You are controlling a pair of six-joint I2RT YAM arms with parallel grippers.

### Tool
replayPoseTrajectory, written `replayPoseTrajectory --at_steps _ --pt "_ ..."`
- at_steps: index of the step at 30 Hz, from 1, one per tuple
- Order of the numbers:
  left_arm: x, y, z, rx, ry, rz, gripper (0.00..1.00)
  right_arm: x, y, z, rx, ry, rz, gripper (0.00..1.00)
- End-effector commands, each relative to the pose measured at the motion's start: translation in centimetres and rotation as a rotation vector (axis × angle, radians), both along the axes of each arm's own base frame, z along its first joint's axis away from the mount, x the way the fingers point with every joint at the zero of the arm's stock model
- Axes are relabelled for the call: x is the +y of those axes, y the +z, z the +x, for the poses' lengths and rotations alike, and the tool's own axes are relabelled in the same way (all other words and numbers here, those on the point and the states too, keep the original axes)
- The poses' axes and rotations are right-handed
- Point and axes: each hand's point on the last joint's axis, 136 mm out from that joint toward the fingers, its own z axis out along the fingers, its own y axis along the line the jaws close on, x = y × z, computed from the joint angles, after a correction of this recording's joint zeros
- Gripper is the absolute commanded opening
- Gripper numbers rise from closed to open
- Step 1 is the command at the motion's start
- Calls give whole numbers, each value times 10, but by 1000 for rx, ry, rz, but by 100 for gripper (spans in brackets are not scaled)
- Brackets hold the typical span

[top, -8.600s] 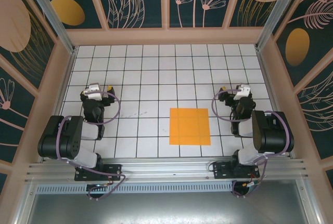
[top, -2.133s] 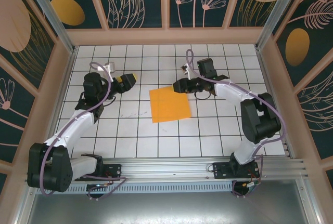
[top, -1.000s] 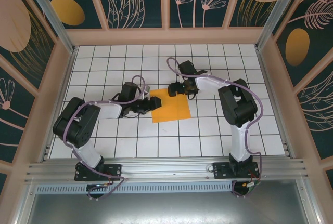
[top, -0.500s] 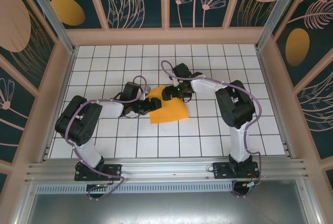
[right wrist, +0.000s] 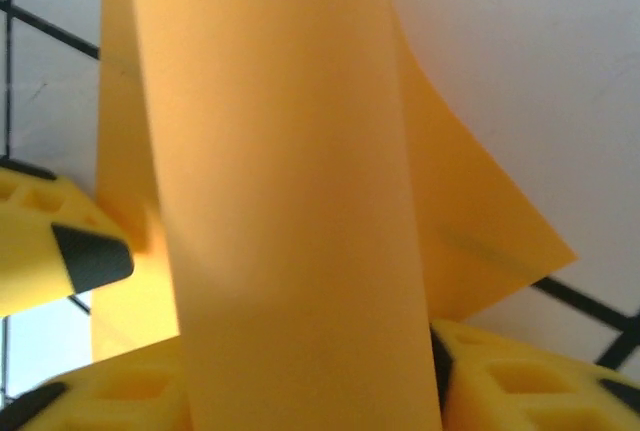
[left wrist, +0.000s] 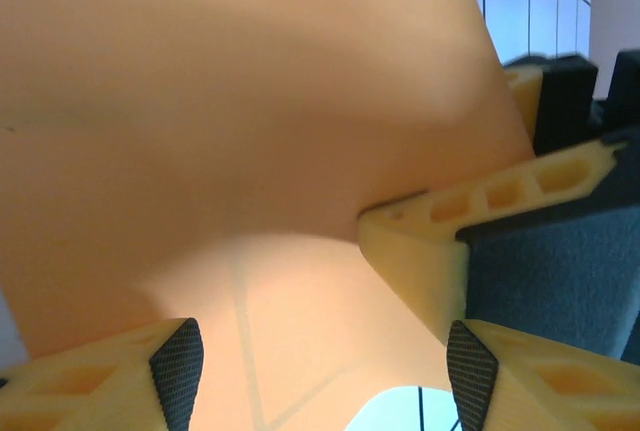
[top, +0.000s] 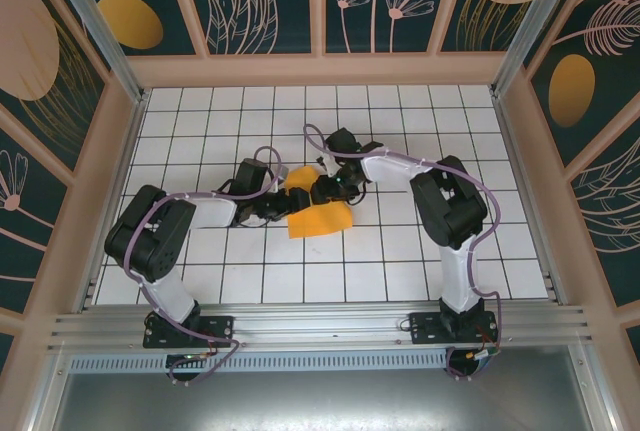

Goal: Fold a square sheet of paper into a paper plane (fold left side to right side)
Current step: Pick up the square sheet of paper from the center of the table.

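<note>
Sheet (top: 322, 217): orange paper near the middle of the tabletop (top: 400, 151), a touch toward 6 o'clock; lower part flat on the white tiles, 1 o'clock corner raised and curled over

Left arm: stretched in from 9 o'clock, low over the tiles

Left fingers (top: 284, 202): at the sheet's 9 o'clock edge, under the raised corner; set wide apart, with nothing clamped

Left wrist view: dark pads at 7 o'clock (left wrist: 178, 371) and 5 o'clock (left wrist: 470, 376); sheet (left wrist: 230, 101) spread across the gap between them and on toward 12 o'clock, bulging toward the camera

Other finger, left wrist view: yellow ribbed finger (left wrist: 425, 241) coming in from 3 o'clock, its tip touching the paper where the surface bends

Right arm: bent in from 3 o'clock, wrist over the sheet's 12 o'clock edge

Right fingers (top: 323, 189): on the raised curl, just beside the left fingers; partly apart, with paper in the gap; cannot tell whether pinched or only bracketed

Right wrist view: curled band of the sheet (right wrist: 280, 151) running from 6 to 12 o'clock through the gap, a flatter flap behind it pointing to 4 o'clock; yellow finger with a dark pad (right wrist: 90, 256) at 9 o'clock, touching the paper's edge

Fold: no crease pressed flat, paper still a loose curve
</note>
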Motion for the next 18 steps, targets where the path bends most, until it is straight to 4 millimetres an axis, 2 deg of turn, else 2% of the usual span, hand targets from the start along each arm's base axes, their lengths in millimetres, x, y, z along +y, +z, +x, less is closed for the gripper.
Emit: replayPoseTrajectory --at_steps 1,5,9,15,16,18 --pt "10 23 14 -96 43 1 69 4 6 -15 74 15 60 43" --pt "33 52 24 -152 90 -48 72 8 22 -8 58 9 151 33" --pt "61 68 30 -188 140 -76 73 12 40 -6 60 22 278 26" --pt "84 85 29 -235 176 -110 74 24 71 -16 73 71 457 24" --pt "86 88 30 -246 180 -116 74 16 77 -8 66 53 481 23" --pt "90 97 29 -269 184 -137 75 15 87 -9 71 64 530 23"
